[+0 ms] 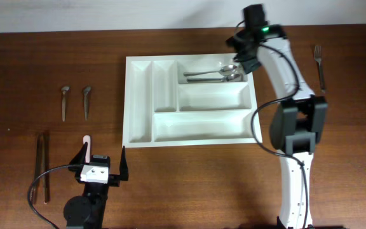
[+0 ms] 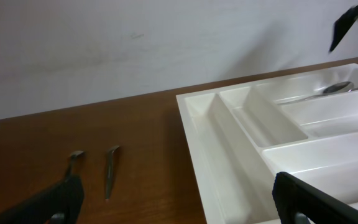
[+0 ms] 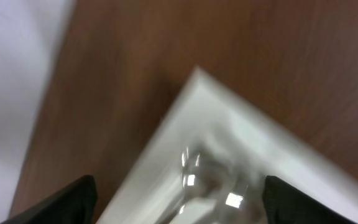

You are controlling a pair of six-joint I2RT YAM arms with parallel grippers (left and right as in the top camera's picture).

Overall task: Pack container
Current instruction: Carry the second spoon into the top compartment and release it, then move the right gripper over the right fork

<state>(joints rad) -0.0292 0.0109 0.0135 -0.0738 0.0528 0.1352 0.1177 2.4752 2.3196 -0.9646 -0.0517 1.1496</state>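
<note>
Biggest thing here is the brown wooden table. The white container sits flat in the middle of it, a bit toward 12 o'clock, with its 2 narrow slots on the 9 o'clock side and the 3 long ones stacked on the 3 o'clock side.

The right arm comes up from 5 o'clock and bends over the tray's 1 o'clock corner. The right gripper hangs right above the top long slot with its fingers spread wide and nothing between them. The wrist view is really blurry, so I can't tell if it's touching anything.

The left gripper is down at 7 o'clock, just off the tray's lower left corner. Its fingers are also wide apart and it's holding nothing.

2 spoons lie side by side in that top long slot, with their bowls toward 3 o'clock and their handles toward 9. The other 4 slots look bare.

A fork lies on the wood out at 3 o'clock, past the right arm. A pair of long thin metal sticks sits at 8 o'clock. 2 short metal pieces lie side by side at 9 o'clock, well apart from the tray.
</note>
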